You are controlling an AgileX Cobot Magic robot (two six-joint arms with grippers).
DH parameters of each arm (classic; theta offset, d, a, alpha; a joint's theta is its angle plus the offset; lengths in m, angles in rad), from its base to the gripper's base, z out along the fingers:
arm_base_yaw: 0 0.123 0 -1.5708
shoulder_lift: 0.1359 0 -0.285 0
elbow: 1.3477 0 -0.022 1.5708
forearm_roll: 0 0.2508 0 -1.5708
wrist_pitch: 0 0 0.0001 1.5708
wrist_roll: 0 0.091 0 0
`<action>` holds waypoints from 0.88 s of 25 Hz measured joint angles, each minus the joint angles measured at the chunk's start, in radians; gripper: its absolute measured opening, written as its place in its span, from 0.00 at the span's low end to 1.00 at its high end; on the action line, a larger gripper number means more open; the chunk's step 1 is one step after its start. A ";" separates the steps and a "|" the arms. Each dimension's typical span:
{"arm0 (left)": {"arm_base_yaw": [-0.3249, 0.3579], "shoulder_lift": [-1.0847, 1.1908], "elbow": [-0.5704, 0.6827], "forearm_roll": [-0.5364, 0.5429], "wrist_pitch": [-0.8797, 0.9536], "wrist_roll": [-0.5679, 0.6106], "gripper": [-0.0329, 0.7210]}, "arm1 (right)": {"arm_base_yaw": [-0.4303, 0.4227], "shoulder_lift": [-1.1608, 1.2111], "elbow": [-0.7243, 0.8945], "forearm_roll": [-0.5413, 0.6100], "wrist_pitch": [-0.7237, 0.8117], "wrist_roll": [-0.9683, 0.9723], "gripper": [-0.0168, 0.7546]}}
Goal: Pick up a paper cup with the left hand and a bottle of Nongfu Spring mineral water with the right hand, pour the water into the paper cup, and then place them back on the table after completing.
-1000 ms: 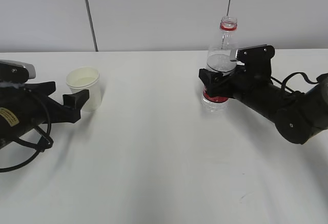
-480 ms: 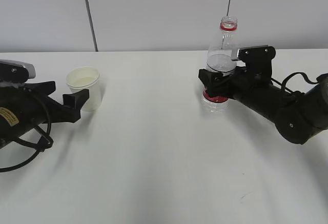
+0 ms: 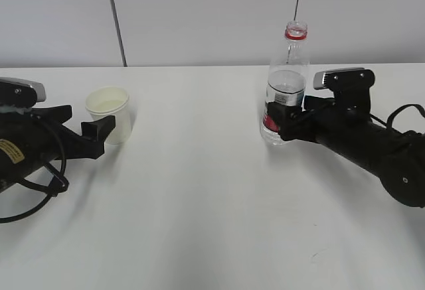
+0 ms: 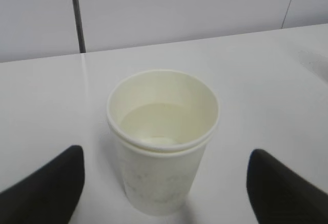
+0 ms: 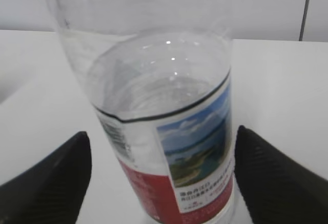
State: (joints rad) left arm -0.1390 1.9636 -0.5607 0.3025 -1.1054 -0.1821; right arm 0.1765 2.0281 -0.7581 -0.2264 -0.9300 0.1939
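Note:
The paper cup (image 3: 108, 113) stands on the white table (image 3: 199, 197) at the left, with water (image 4: 159, 124) in its bottom. My left hand's gripper (image 3: 86, 123) is open just short of it. In the left wrist view the cup (image 4: 163, 147) stands upright between and a little beyond the black fingertips (image 4: 51, 183), untouched by the gripper (image 4: 164, 155). The uncapped Nongfu Spring bottle (image 3: 285, 91), part full, stands on the table. My right hand's gripper (image 3: 280, 120) is open around its base; in the right wrist view the bottle (image 5: 169, 131) sits between the spread fingers of the gripper (image 5: 161, 134).
A grey-white wall (image 3: 212, 11) with a dark vertical seam runs behind the table's far edge. A black cable hangs in a loop from my left arm.
My right gripper is still open and has shifted a little to the right. The bottle still stands free. The left arm and the cup have not moved.

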 joint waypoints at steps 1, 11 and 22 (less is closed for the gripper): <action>0.000 0.000 0.000 0.000 0.000 0.000 0.82 | 0.000 -0.013 0.014 0.000 0.000 0.000 0.85; 0.000 -0.094 0.001 0.001 0.092 0.000 0.82 | 0.000 -0.211 0.139 0.014 0.066 -0.028 0.84; 0.000 -0.288 0.002 0.003 0.295 -0.017 0.82 | 0.000 -0.519 0.150 0.024 0.351 -0.048 0.81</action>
State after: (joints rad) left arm -0.1390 1.6754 -0.5587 0.3054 -0.8102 -0.1988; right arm 0.1765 1.5090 -0.6083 -0.2023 -0.5791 0.1459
